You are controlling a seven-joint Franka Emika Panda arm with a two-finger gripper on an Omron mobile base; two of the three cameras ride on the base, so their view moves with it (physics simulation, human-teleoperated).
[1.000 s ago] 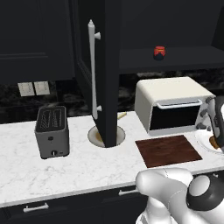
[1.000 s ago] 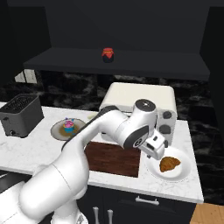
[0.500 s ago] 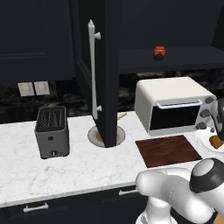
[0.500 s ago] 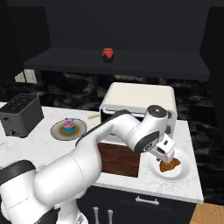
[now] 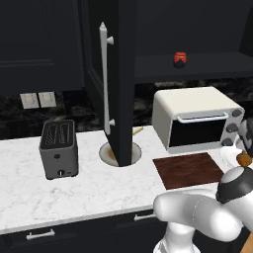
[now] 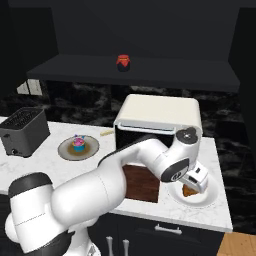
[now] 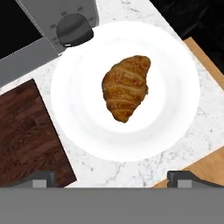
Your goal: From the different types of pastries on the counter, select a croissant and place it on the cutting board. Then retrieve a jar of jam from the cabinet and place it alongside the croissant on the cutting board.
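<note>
Gripper [image 7: 112,177] hovering over croissant [image 7: 125,87] at frame centre on white plate [image 7: 175,65], jaws spread wide, empty; croissant long axis running upper-right to lower-left.

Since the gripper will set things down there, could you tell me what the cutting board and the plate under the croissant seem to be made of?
Cutting board: looks like dark reddish-brown wood, matte, with visible grain streaks. Plate: plain white and smooth, probably glazed ceramic, though the render leaves that open. The croissant on it looks like golden-brown, ridged baked pastry.
</note>
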